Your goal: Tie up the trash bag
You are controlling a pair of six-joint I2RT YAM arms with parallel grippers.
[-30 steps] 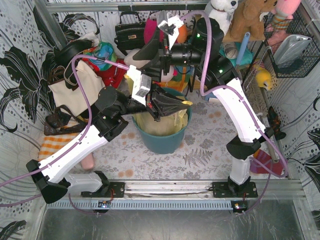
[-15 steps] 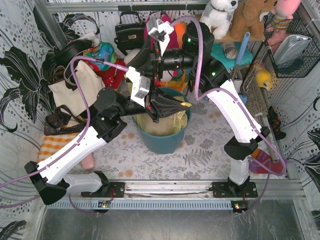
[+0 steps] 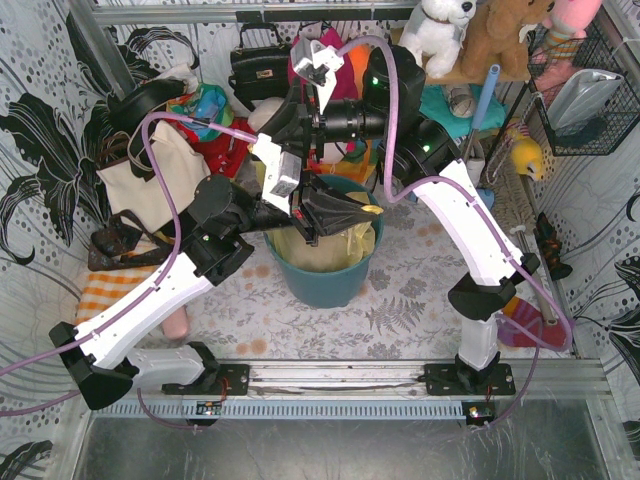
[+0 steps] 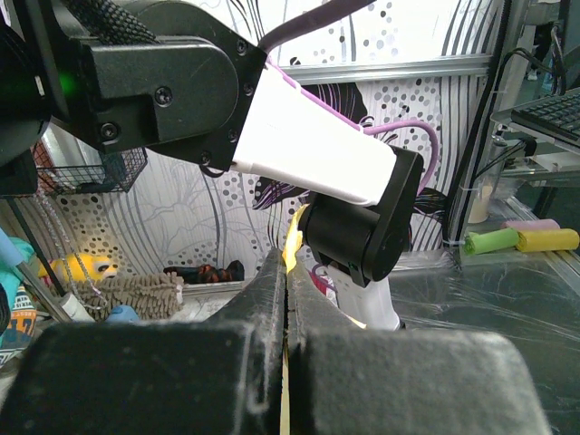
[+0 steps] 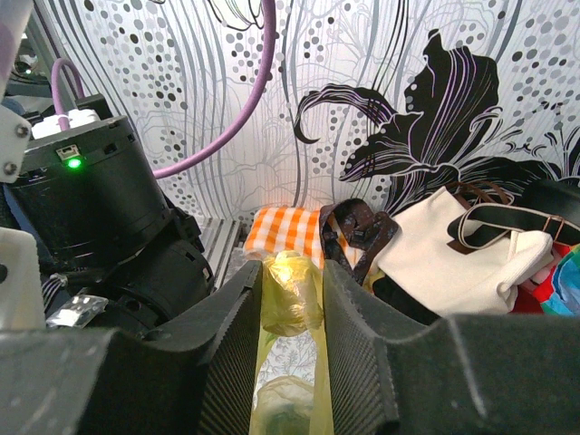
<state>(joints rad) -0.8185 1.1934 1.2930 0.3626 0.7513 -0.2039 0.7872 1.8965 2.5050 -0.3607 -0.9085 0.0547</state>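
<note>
**Both jaws on the yellow film above the bin**

I count two arms, one trash bag (image 3: 322, 250), one teal bin (image 3: 325, 288), one cream tote (image 3: 150, 185), one black handbag (image 3: 258, 65) and one wire basket (image 3: 585, 100).

The bin stands on a grey leaf-print cloth (image 3: 400, 305). Black-and-white flower-print walls (image 3: 40, 120) close in the space, and an orange checked cloth (image 3: 105, 290) lies at the left.

The bag lines the bin, with its yellow plastic drawn up out of the rim. My left gripper (image 4: 286, 281) hangs over the bin with its jaws pressed together on a thin strip of the bag. My right gripper (image 5: 292, 272) sits behind and above the bin. Its jaws are partly apart, and a bunched fold of the bag fills the gap between them. I cannot tell whether they pinch it.
</note>
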